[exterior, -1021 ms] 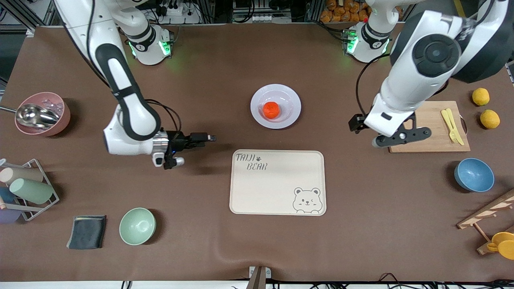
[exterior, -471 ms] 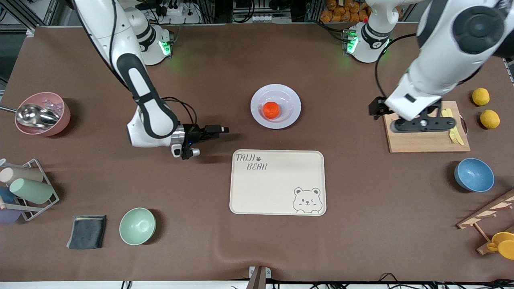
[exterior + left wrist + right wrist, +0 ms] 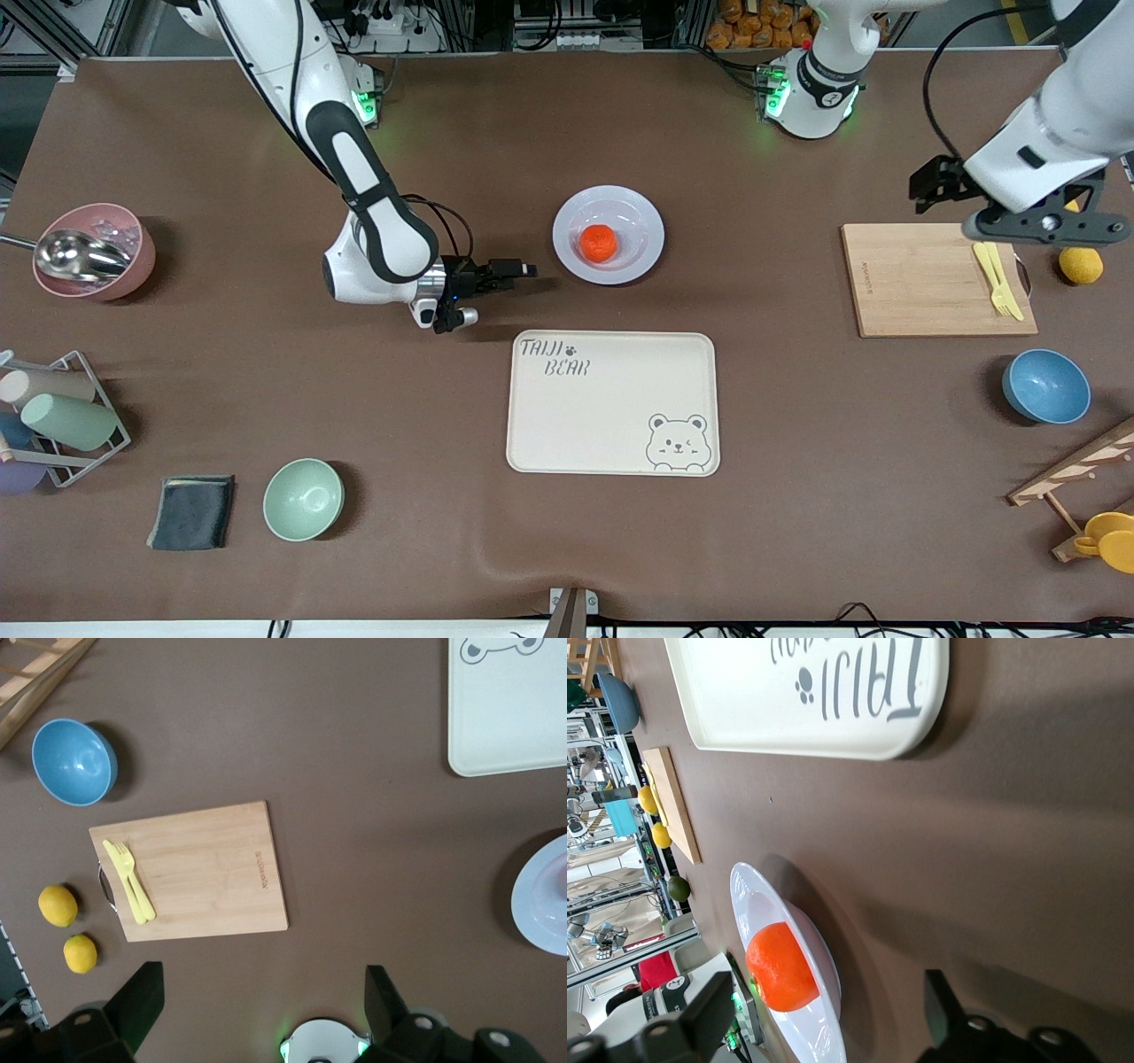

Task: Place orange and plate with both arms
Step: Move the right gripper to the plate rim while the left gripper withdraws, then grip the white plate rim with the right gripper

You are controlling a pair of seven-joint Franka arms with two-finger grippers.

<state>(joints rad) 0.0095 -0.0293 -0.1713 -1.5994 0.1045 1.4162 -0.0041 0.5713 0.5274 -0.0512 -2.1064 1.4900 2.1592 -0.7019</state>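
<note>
Right gripper (image 3: 496, 282), jaws open and empty, sits low over bare table just beside the plate (image 3: 609, 234) on the right arm's side. Orange (image 3: 599, 243) rests in the plate's sunken centre; the plate stands mid-table, farther from the front camera than the cream bear tray (image 3: 613, 403). Left gripper (image 3: 1035, 226), also open and empty, hangs over the end of the wooden cutting board (image 3: 937, 280) bearing the yellow fork (image 3: 998, 278), near a lemon (image 3: 1082, 264).

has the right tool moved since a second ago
Yes. The right tool has moved toward the plate, which holds the orange; it is now beside the rim.
</note>
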